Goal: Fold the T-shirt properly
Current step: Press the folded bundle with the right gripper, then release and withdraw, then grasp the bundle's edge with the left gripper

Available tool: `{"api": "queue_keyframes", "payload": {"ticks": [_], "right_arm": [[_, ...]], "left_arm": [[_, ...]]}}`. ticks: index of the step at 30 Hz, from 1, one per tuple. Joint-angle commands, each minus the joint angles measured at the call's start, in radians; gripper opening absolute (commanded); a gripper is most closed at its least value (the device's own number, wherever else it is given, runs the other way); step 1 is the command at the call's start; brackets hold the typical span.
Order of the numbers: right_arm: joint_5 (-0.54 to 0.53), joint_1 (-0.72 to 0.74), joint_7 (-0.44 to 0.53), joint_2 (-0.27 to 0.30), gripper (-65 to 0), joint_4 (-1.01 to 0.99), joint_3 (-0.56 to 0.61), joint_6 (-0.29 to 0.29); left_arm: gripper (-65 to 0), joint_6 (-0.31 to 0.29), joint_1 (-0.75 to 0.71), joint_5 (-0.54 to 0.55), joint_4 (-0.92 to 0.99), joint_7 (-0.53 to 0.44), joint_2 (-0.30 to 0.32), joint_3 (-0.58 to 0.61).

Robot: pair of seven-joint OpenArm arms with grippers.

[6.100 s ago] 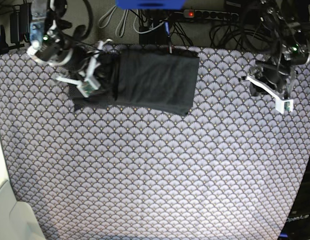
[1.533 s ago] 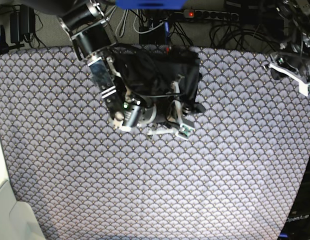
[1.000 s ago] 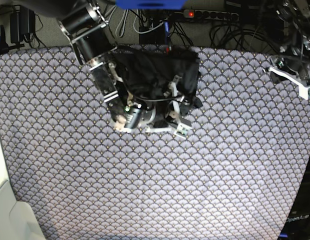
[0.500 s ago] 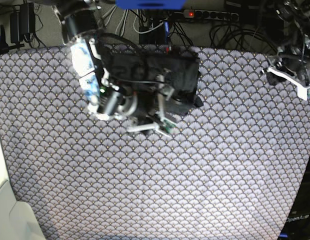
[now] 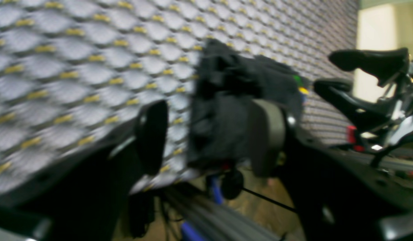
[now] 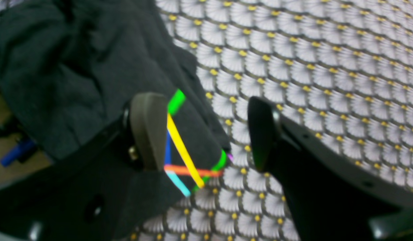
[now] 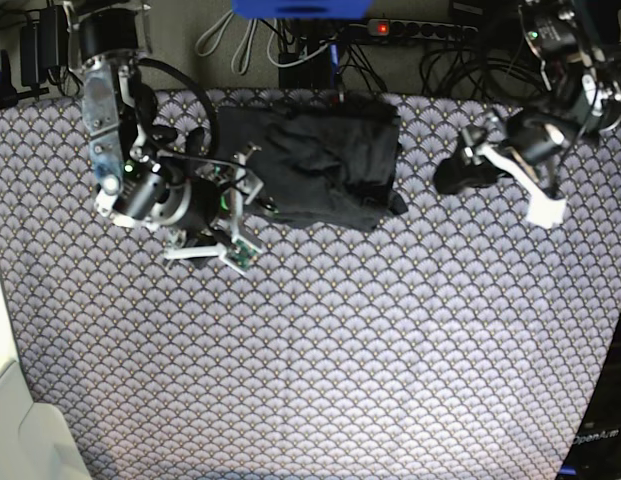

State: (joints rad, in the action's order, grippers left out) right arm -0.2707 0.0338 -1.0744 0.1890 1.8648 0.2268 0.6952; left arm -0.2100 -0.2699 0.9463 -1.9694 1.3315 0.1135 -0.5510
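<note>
From the base view, the T-shirt [image 7: 315, 160] lies as a folded dark bundle at about twelve o'clock on the tablecloth [image 7: 340, 350], close to the far edge. Its long axis runs nine to three, and its top layer looks rumpled rather than flat. The right gripper [image 7: 235, 215] sits at the bundle's nine o'clock corner, jaws apart, holding nothing that I can see. The left gripper [image 7: 460, 170] hovers off at three o'clock, apart from the cloth.

In the left wrist view, blurred, the left gripper [image 5: 209, 134] is spread wide and empty; the T-shirt [image 5: 233, 77] shows beyond it toward twelve o'clock, the bundle's short end facing the camera.

In the right wrist view, the right gripper [image 6: 206, 130] stands released, with the T-shirt [image 6: 59, 67] filling ten o'clock and the corner bearing its stripe mark [image 6: 183, 147] lying between the jaws. The near finger [image 6: 147, 129] looks to be against that fabric, though I cannot tell for sure.

My worry: if that arm pulls away with the finger snagged, the corner could drag and undo the fold. The loose creases on top may also spring open.
</note>
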Motion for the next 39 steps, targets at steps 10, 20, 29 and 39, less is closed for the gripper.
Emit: {"api": "queue_keyframes", "payload": {"ticks": [10, 20, 29, 39], "right_arm": [[-0.017, -0.012, 0.018, 0.059, -26.6, 0.028, -0.002, 0.003], [-0.017, -0.013, 0.018, 0.066, -26.6, 0.026, -0.004, 0.003], [-0.017, -0.013, 0.018, 0.065, -26.6, 0.023, -0.004, 0.003], [-0.017, -0.013, 0.018, 0.065, -26.6, 0.023, -0.004, 0.003]], "left_arm": [[-26.2, -0.003, 0.149, -0.105, 0.157, -0.022, -0.09, 0.2], [-26.2, 0.01, 0.122, -0.105, 0.195, -0.077, -0.048, 0.199], [-26.2, 0.01, 0.106, -0.243, 0.221, -0.079, -0.027, 0.207], [-26.2, 0.004, 0.157, -0.281, 0.299, -0.08, -0.073, 0.279]]}}
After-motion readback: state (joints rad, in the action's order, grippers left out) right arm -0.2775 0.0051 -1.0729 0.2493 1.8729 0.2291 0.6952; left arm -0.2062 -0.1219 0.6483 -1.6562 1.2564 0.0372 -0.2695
